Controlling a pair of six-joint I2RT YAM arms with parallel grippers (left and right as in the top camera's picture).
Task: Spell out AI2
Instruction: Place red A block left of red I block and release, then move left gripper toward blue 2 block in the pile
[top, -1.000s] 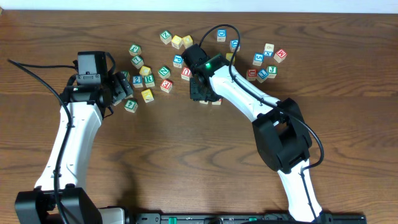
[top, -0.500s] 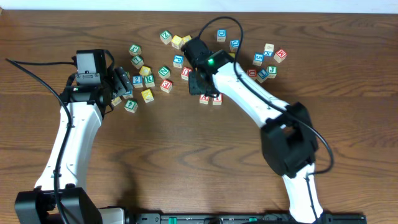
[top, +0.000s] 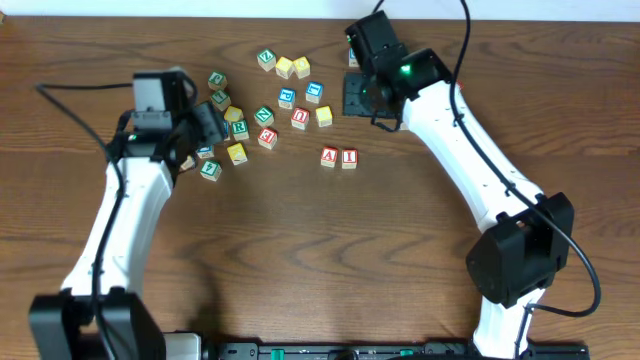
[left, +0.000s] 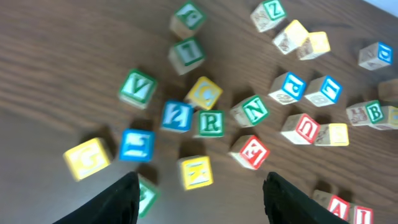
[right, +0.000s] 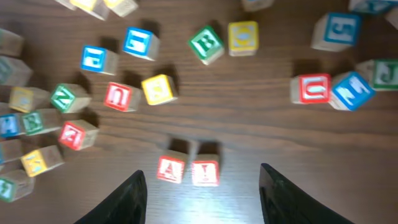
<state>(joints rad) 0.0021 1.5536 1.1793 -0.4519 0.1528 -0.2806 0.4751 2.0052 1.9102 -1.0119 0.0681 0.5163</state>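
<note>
Now, I block (top: 349, 157) just right of A block (top: 329, 157), 2 block (left: 176, 116) well left of A block among loose blocks (top: 301, 117) — left gripper (left: 200, 193) wide, empty, right gripper (right: 202, 186) wide, empty

Left tool (left: 205, 200) and right tool (right: 209, 196) hover, jaws apart.

Red A block (top: 329, 157) and red I block (top: 349, 157), blue 2 block (left: 177, 116), dark brown wood-grain table (top: 300, 250).

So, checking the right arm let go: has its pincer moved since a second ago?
Yes. The right pincer has moved up-frame and rightward, away from the A block and I block it hovered over.
</note>
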